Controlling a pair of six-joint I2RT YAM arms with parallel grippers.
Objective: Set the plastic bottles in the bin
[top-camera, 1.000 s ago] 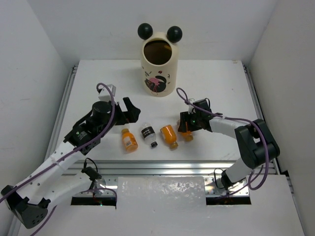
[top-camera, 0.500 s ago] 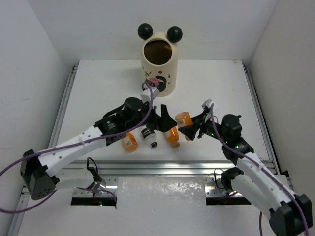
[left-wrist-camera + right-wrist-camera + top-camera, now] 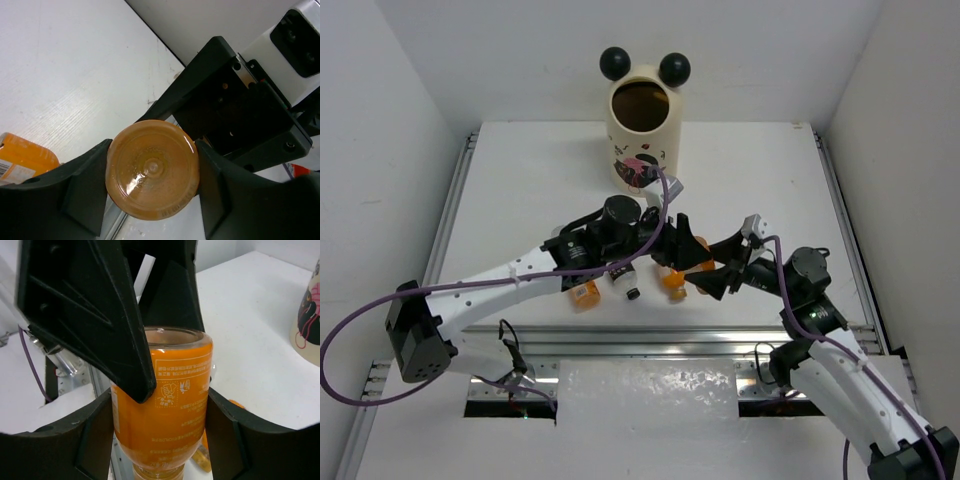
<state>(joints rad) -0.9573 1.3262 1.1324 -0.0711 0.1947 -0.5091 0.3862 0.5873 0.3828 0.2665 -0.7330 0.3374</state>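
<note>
One orange plastic bottle (image 3: 162,405) hangs above the table, gripped by both grippers at once. My right gripper (image 3: 160,430) is shut on its labelled body. My left gripper (image 3: 152,172) is shut around its base (image 3: 152,170), fingers pressing both sides. In the top view the two grippers meet right of centre, left gripper (image 3: 688,250) above right gripper (image 3: 712,278). On the table lie an orange bottle (image 3: 584,293), a clear bottle with dark label and black cap (image 3: 623,278), and another orange bottle (image 3: 672,280). The cream bin (image 3: 640,130) stands at the back, its mouth open.
The left arm stretches across the lying bottles. A metal rail (image 3: 650,338) runs along the table's near edge. White walls close in the left, right and back sides.
The left arm swung right over the lying bottles and closed on the orange bottle held by the right gripper. The right arm lifted the bottle off the table.
</note>
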